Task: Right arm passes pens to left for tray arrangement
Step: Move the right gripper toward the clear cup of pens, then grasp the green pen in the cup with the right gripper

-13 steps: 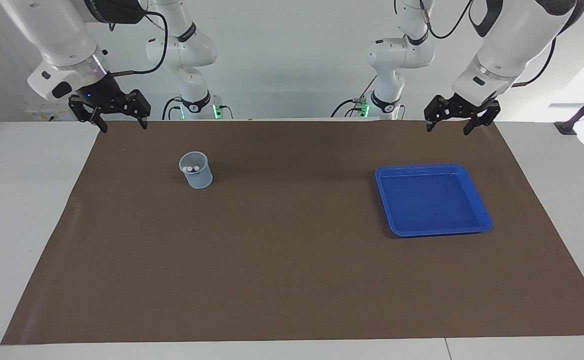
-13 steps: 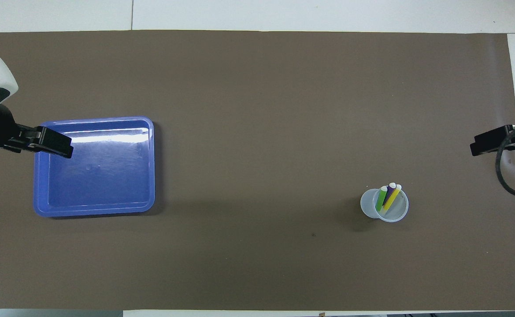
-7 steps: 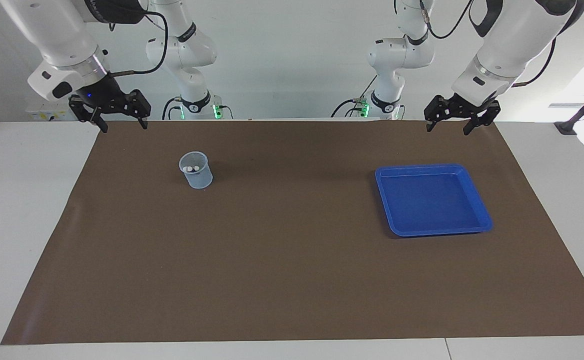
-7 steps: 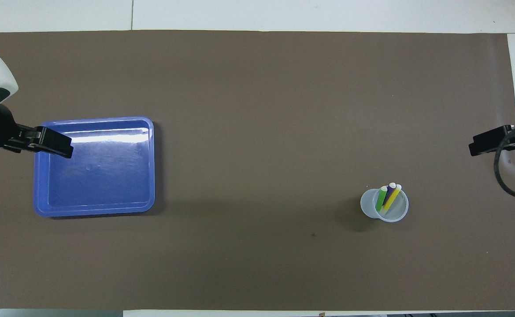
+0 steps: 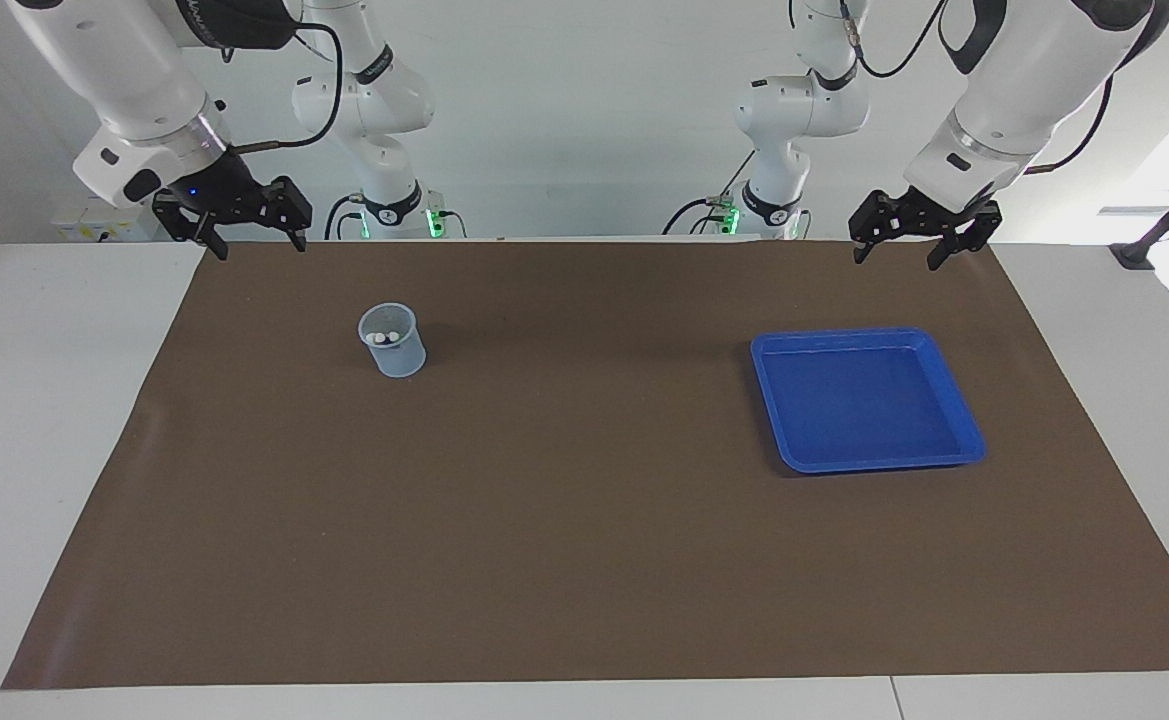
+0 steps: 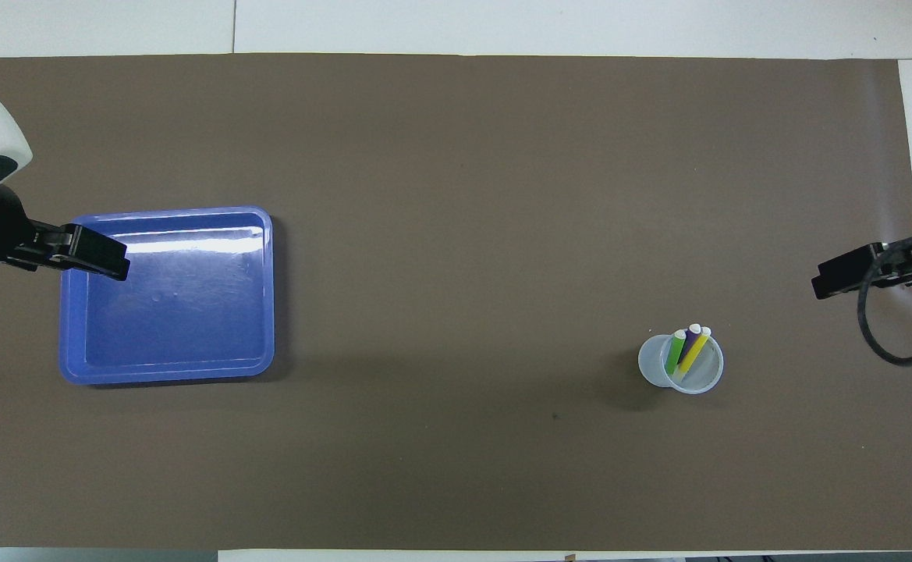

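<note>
Green, purple and yellow pens stand upright, nearest the right claw

Translucent cup point(image 5: 392, 341) holds all three pens point(image 6: 688, 349), their pale ends up and long axes near vertical, leaning slightly. It sits toward the right arm's end of the table point(image 5: 584, 560), so the right claw point(image 5: 254, 243), open and empty over the mat's edge, is much the closer one. The left claw point(image 5: 912, 248) waits open and empty. The blue tray point(image 5: 964, 425) lies bare at that arm's end.
</note>
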`<move>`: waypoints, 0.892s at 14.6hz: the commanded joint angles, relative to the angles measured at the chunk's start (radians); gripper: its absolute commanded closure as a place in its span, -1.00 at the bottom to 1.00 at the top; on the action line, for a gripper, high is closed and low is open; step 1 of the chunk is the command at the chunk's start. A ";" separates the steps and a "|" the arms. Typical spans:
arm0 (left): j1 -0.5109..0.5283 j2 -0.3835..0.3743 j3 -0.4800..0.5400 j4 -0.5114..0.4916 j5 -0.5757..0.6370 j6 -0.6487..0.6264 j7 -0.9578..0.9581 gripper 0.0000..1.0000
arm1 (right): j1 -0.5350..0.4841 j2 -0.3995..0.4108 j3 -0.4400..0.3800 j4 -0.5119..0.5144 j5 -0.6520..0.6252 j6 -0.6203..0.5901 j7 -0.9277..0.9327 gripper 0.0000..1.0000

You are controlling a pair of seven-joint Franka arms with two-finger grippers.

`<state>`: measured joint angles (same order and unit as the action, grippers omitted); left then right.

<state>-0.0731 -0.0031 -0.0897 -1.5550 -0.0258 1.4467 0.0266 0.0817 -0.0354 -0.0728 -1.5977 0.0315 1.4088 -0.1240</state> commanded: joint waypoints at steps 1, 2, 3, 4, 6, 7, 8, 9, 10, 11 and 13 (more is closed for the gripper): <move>-0.005 -0.035 0.010 -0.042 0.013 0.020 0.007 -1.00 | 0.047 -0.031 0.005 -0.041 0.019 0.025 -0.066 -1.00; -0.005 -0.035 0.010 -0.042 0.013 0.020 0.007 -1.00 | 0.062 -0.035 0.007 -0.057 0.019 0.041 -0.125 -1.00; -0.005 -0.035 0.010 -0.042 0.013 0.020 0.006 -1.00 | 0.094 -0.037 0.007 -0.067 0.025 0.057 -0.194 -1.00; -0.005 -0.035 0.010 -0.042 0.013 0.020 0.007 -1.00 | 0.107 -0.034 0.007 -0.080 0.034 0.065 -0.265 -1.00; -0.005 -0.035 0.010 -0.042 0.013 0.020 0.007 -1.00 | 0.141 -0.046 0.007 -0.143 0.060 0.104 -0.412 -1.00; -0.005 -0.035 0.010 -0.042 0.013 0.020 0.006 -1.00 | 0.159 -0.061 0.005 -0.189 0.061 0.128 -0.509 -1.00; -0.005 -0.035 0.010 -0.042 0.013 0.020 0.006 -1.00 | 0.174 -0.066 0.005 -0.230 0.061 0.160 -0.616 -1.00; -0.005 -0.035 0.010 -0.042 0.013 0.020 0.007 -1.00 | 0.187 -0.066 0.005 -0.263 0.061 0.201 -0.720 -1.00; -0.005 -0.035 0.010 -0.042 0.013 0.020 0.007 -1.00 | 0.187 -0.060 0.005 -0.286 0.061 0.241 -0.834 -1.00; -0.005 -0.035 0.010 -0.042 0.013 0.020 0.006 -1.00 | 0.187 -0.051 0.005 -0.300 0.061 0.269 -0.941 -1.00; -0.005 -0.035 0.010 -0.042 0.013 0.020 0.006 -1.00 | 0.179 -0.023 0.005 -0.306 0.044 0.291 -1.138 -1.00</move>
<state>-0.0731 -0.0031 -0.0897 -1.5550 -0.0258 1.4467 0.0266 0.2702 -0.0547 -0.0633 -1.8680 0.0760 1.6657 -1.0796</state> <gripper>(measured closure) 0.000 0.000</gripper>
